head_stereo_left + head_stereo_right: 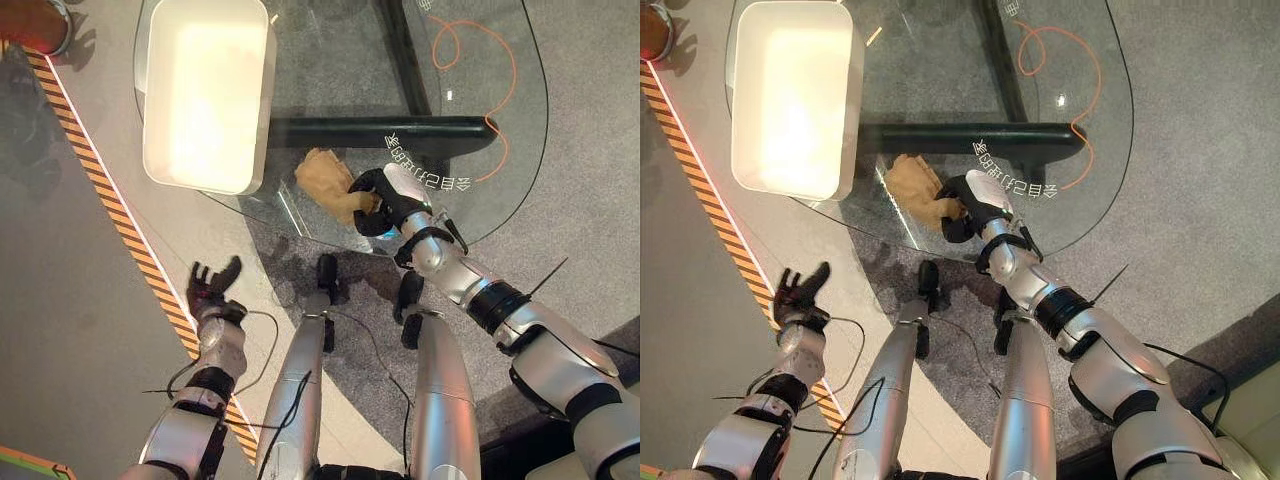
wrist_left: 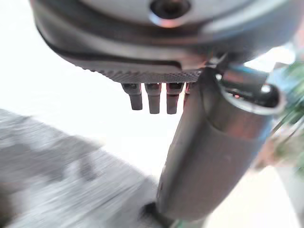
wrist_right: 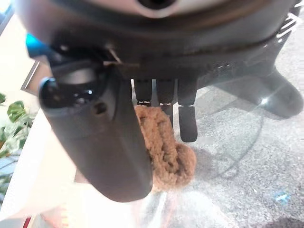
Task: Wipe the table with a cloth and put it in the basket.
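Crumpled tan cloth [image 1: 325,180] on glass table [image 1: 500,130], right hand [image 1: 385,195] clutching it, left hand [image 1: 212,290] slack-fingered, white rectangular basket [image 1: 160,150] nearby

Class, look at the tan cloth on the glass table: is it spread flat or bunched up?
Bunched up: the cloth lies in a crumpled lump, with the right hand on its near end.
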Motion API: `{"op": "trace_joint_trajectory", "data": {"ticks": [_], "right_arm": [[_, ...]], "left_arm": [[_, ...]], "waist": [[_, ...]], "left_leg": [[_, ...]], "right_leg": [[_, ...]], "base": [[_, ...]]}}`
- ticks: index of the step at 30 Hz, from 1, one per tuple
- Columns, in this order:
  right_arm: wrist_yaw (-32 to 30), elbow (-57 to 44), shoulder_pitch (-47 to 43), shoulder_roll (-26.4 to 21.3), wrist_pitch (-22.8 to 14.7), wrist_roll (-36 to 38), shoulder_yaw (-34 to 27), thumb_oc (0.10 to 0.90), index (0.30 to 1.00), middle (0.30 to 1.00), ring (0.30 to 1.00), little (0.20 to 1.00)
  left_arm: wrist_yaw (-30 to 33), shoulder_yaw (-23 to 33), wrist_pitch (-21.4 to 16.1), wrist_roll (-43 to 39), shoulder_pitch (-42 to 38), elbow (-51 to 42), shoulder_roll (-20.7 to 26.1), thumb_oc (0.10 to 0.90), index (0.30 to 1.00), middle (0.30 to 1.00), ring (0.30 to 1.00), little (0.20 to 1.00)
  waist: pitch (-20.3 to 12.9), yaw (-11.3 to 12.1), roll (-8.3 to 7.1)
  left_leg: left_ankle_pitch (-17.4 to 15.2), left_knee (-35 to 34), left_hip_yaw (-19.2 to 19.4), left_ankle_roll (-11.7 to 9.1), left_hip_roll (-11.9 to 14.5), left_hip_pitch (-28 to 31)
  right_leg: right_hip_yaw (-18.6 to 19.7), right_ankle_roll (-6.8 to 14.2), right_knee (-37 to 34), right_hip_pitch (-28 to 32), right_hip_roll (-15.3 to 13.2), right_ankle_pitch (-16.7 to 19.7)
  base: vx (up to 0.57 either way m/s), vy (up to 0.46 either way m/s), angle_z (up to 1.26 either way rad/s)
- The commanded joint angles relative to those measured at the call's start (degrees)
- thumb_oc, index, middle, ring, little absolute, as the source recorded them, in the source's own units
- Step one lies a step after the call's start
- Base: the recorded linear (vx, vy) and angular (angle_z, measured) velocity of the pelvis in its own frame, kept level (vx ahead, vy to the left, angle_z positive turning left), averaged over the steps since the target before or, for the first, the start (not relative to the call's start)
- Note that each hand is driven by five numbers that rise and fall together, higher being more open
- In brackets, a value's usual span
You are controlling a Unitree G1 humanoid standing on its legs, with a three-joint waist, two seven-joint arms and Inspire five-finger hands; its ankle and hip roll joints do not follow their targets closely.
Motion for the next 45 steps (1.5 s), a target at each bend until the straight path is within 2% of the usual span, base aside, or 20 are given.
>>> {"op": "trace_joint_trajectory", "data": {"ticks": [1,4,7,14,17,19,20,22,24,25,26,28,30,33,37,39,45], "right_arm": [[-7.8,-3.4,-4.1,3.5,-4.9,4.5,-5.2,0.1,0.3,0.3,0.3,0.2],[-12.5,-5.2,-3.8,3.0,-5.8,8.0,-7.8,0.1,0.3,0.3,0.3,0.2],[-15.3,-7.2,-2.9,2.4,-6.9,9.7,-9.9,0.1,0.3,0.3,0.3,0.2],[-18.4,-16.9,0.7,0.9,-8.6,9.1,-16.1,0.1,0.3,0.3,0.3,0.2],[-18.4,-21.0,2.6,0.8,-8.5,7.5,-18.4,0.1,0.3,0.3,0.3,0.2],[-18.2,-23.9,4.1,0.7,-9.0,6.6,-20.0,0.1,0.3,0.3,0.3,0.2],[-18.1,-25.6,5.1,0.7,-9.7,5.5,-21.2,0.1,0.3,0.3,0.3,0.2],[-18.0,-27.6,6.2,0.9,-9.9,4.8,-22.2,0.1,0.3,0.3,0.3,0.2],[-17.1,-31.1,8.5,1.5,-11.1,3.2,-24.5,0.1,0.3,0.3,0.3,0.2],[-16.8,-32.0,9.0,1.6,-11.6,2.8,-25.0,0.1,0.3,0.3,0.3,0.2],[-16.7,-32.2,9.2,1.7,-11.6,2.7,-25.2,0.1,0.3,0.3,0.3,0.2],[-15.5,-35.3,11.1,2.0,-12.6,1.4,-26.6,0.1,0.3,0.3,0.3,0.2],[-14.8,-37.1,12.5,2.3,-14.1,0.6,-27.5,0.1,0.3,0.3,0.3,0.2],[-13.1,-41.1,15.4,3.0,-16.2,-1.0,-28.8,0.1,0.3,0.3,0.3,0.2],[-11.8,-43.9,16.5,3.0,-17.6,-1.1,-29.5,0.1,0.3,0.3,0.3,0.2],[-11.3,-45.6,16.8,3.4,-18.5,-1.8,-29.3,0.1,0.3,0.3,0.3,0.2],[-10.4,-48.8,16.3,3.6,-19.3,-2.4,-29.3,0.1,0.3,0.3,0.3,0.2]], "left_arm": [[9.5,3.0,-8.7,6.4,-0.5,-1.5,5.3,0.8,0.9,0.9,0.9,0.9],[15.5,3.9,-11.9,11.1,-1.7,-4.3,6.7,0.8,0.9,0.9,0.9,0.9],[17.5,4.9,-14.2,12.6,-2.1,-6.5,7.7,0.8,0.9,0.9,0.9,0.9],[17.1,6.9,-17.8,16.8,0.1,-16.3,7.6,0.8,0.9,0.9,0.9,0.9],[16.0,7.1,-17.7,19.2,1.2,-21.9,6.7,0.8,0.9,0.9,0.9,0.9],[13.1,6.9,-17.6,19.8,1.7,-26.2,5.6,0.8,0.9,0.9,0.9,0.9],[9.2,6.6,-17.2,19.2,2.1,-29.2,4.7,0.8,0.9,0.9,0.9,0.9],[7.5,6.0,-16.3,19.3,2.4,-32.9,3.8,0.8,0.9,0.9,0.9,0.9],[0.6,4.5,-12.6,17.1,2.9,-40.5,3.0,0.8,0.9,0.9,0.9,0.9],[-3.6,4.1,-11.2,15.1,3.0,-42.1,2.9,0.8,0.9,0.9,0.9,0.9],[-4.1,4.0,-10.9,14.7,3.0,-42.4,2.8,0.8,0.9,0.9,0.9,0.9],[-9.1,2.5,-8.5,13.9,3.8,-47.4,2.1,0.8,0.9,0.9,0.9,0.9],[-13.4,1.8,-7.8,12.6,4.4,-49.9,1.7,0.8,0.9,0.9,0.9,0.9],[-21.6,0.3,-3.7,7.8,4.9,-53.8,1.5,0.8,0.9,0.9,0.9,0.9],[-27.2,-0.8,-0.9,4.4,4.2,-55.6,1.9,0.8,0.9,0.9,0.9,0.9],[-31.5,-1.9,1.8,0.1,3.4,-56.1,1.9,0.8,0.9,0.9,0.9,0.9],[-36.6,-3.5,8.1,-5.9,2.4,-57.4,1.6,0.8,0.9,0.9,0.9,0.9]], "waist": [[-1.3,1.0,0.14],[-1.3,1.1,-0.22],[-1.3,0.8,-0.27],[-1.3,0.4,-0.74],[-1.3,0.2,-0.9],[-1.3,0.2,-1.05],[-1.3,0.1,-1.1],[-1.3,0.1,-1.21],[-1.3,-0.2,-1.53],[-1.3,-0.2,-1.61],[-1.3,-0.3,-1.62],[-1.3,-0.6,-1.85],[-1.3,-0.8,-2.02],[-1.3,-1.4,-2.29],[-1.3,-2.1,-2.44],[-1.3,-2.5,-2.58],[-1.3,-3.0,-2.88]], "left_leg": [[-6.8,5.8,4.6,3.1,-3.4,0.2],[-6.5,5.4,4.3,3.1,-3.3,0.0],[-6.5,5.1,4.1,3.1,-3.3,0.0],[-6.8,4.9,3.4,3.3,-3.5,-0.2],[-6.9,4.9,3.2,3.4,-3.6,-0.1],[-7.0,4.8,3.1,3.5,-3.7,-0.1],[-7.0,4.7,3.1,3.6,-3.7,-0.1],[-7.0,4.6,3.1,3.7,-3.7,0.0],[-7.1,4.4,3.1,4.0,-3.8,0.2],[-7.2,4.4,3.1,4.0,-3.8,0.3],[-7.2,4.4,3.1,4.0,-3.8,0.3],[-7.3,4.4,3.2,4.3,-3.8,0.4],[-7.3,4.2,3.3,4.4,-3.8,0.5],[-7.4,4.3,3.6,4.6,-3.7,0.5],[-7.4,4.3,3.9,4.8,-3.6,0.6],[-7.5,4.3,4.0,4.9,-3.6,0.7],[-7.6,4.0,4.4,5.0,-3.5,1.4]], "right_leg": [[-1.1,1.9,-5.2,0.7,0.9,2.5],[-1.2,1.8,-5.5,0.7,1.2,2.7],[-1.0,1.9,-5.4,0.7,1.6,2.6],[-0.1,1.9,-5.9,0.7,2.5,2.3],[0.2,2.0,-6.1,0.9,2.8,2.2],[0.3,2.1,-6.3,1.0,2.9,2.2],[0.4,2.2,-6.3,1.1,3.0,2.1],[0.3,2.3,-6.2,1.2,3.1,2.1],[0.2,2.4,-6.3,1.5,3.2,2.2],[0.2,2.5,-6.4,1.6,3.2,2.2],[0.2,2.5,-6.4,1.6,3.2,2.3],[0.1,2.6,-6.5,1.7,3.2,2.4],[0.0,2.6,-6.7,2.0,3.2,2.5],[0.0,2.8,-6.7,2.0,3.2,2.7],[0.1,2.9,-6.9,2.1,3.3,2.9],[0.3,3.0,-6.9,2.2,3.4,3.0],[0.4,3.3,-7.5,2.9,3.6,3.3]], "base": [[0.0,-0.055,-0.01],[-0.01,-0.033,0.0],[0.0,0.0,0.0],[0.0,0.0,0.0],[0.0,0.0,0.0],[0.0,0.0,0.0],[0.0,-0.008,-0.06],[-0.01,-0.019,-0.04],[-0.01,-0.039,-0.01],[0.0,0.0,0.0],[0.0,-0.03,0.02],[0.0,-0.02,0.01],[0.0,0.0,0.0],[0.0,0.0,0.0],[0.0,0.0,0.0],[0.0,0.0,0.0],[0.0,-0.001,-0.01]]}}
